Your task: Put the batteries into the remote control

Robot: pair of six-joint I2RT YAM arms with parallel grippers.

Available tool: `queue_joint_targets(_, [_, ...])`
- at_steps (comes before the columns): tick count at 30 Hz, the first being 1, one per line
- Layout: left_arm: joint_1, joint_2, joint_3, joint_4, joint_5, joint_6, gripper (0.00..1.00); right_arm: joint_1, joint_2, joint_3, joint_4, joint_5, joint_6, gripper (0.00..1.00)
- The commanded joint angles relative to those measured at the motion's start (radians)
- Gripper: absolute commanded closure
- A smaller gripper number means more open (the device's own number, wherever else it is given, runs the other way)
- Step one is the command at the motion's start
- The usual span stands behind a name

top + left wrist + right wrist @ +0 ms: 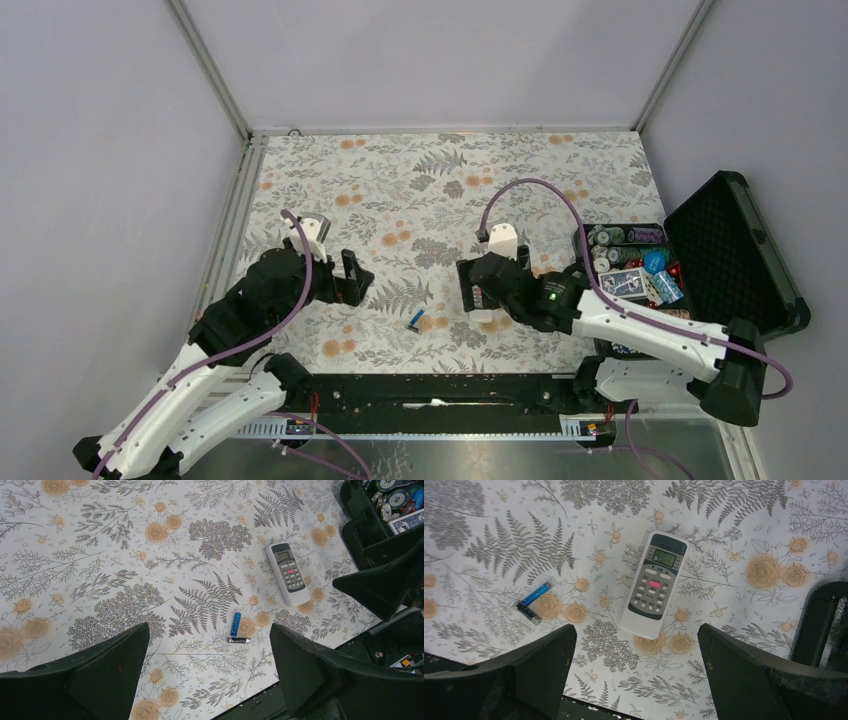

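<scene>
The left gripper (356, 276) is held left of centre, jaws spread; the right gripper (472, 290) likewise, right of centre.

The left arm (215, 385) and right arm (650, 335) are white-shelled nearest the black base rail (430, 392) and black farther from it, each trailing a purple cable (530, 181), with a green light (551, 297) on the right arm's black joint and matte-black wedge fingers (524, 675).

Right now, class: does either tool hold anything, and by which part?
Nothing is held. The left tool and right tool are both open; the remote control and batteries lie free on the table.
</scene>
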Motion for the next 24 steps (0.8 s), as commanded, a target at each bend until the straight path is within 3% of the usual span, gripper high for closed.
queue_joint_targets(1, [-0.002, 0.005, -0.004, 0.013, 0.008, 0.013, 0.01, 0.002, 0.067, -0.018, -0.016, 0.084, 0.055, 0.01])
queue_joint_targets(24, [-0.002, 0.011, -0.006, 0.013, 0.016, 0.012, 0.01, -0.054, 0.327, -0.123, 0.15, 0.036, 0.285, 0.01])
